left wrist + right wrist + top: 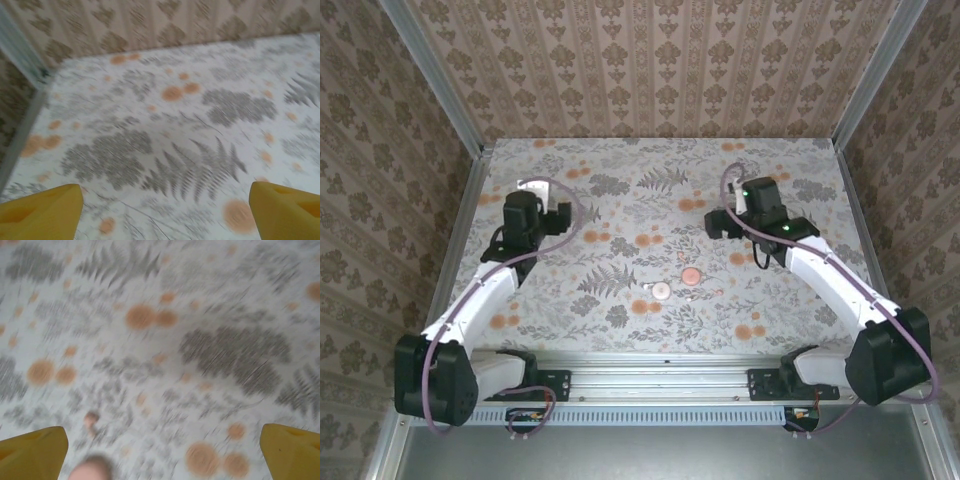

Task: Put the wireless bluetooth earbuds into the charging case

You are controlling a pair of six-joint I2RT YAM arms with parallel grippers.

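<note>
The charging case (691,276), a small salmon-pink puck, lies on the flowered table near the middle. A paler pink disc (661,291) sits just left of it and nearer. The earbuds are too small to tell from the print. My left gripper (546,199) hovers over the back left of the table, well away from the puck. Its yellow fingers (45,210) are spread wide over bare cloth, so the left gripper (165,210) is open. My right gripper (718,224) is open, up and right of the case. In the blurred right wrist view, a pink round shape (90,471) lies at the bottom edge beside the right gripper (164,450).
Patterned walls (650,60) close off the back and both sides. A metal rail (660,372) runs along the near edge between the arm bases. A small pinkish blob (91,419) shows above the round shape in the right wrist view. Orange flower prints dot the cloth.
</note>
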